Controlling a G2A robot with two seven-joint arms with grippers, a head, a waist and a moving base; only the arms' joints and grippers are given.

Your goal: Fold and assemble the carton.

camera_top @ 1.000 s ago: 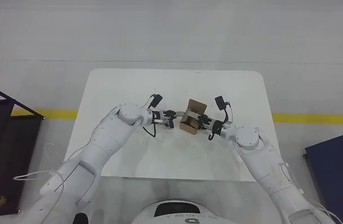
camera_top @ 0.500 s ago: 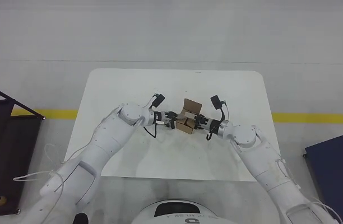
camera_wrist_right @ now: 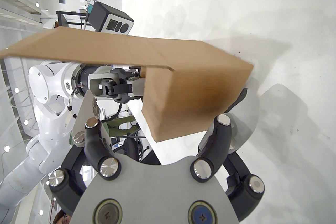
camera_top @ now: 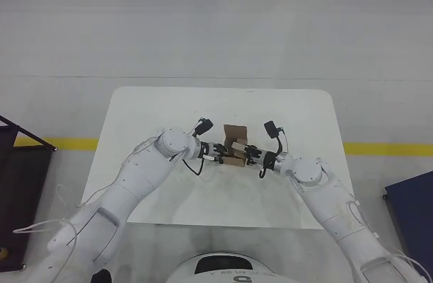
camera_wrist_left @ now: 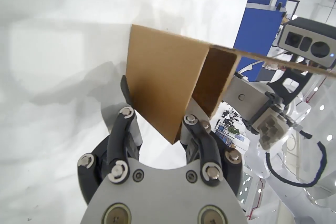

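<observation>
At the table's (camera_top: 167, 113) middle, the carton (camera_top: 234, 145) is between both arms, one flap sticking out. The left gripper (camera_wrist_left: 159, 99) is closing on one corner. The right gripper (camera_wrist_right: 165, 96) straddles the opposite end; it is not gripping.

A plain brown carton (camera_top: 235, 145) is standing out against the white worktop (camera_top: 294, 113), the black-and-silver left pincer (camera_top: 220, 151) at its 9 o'clock, the matching right pincer (camera_top: 246, 151) at 3 o'clock, while a yellow stripe (camera_top: 393, 149) is crossing the grey floor (camera_top: 216, 42).

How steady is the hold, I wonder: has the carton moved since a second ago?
Yes. The carton has shifted slightly toward the robot's left, judged against the table edge.
</observation>
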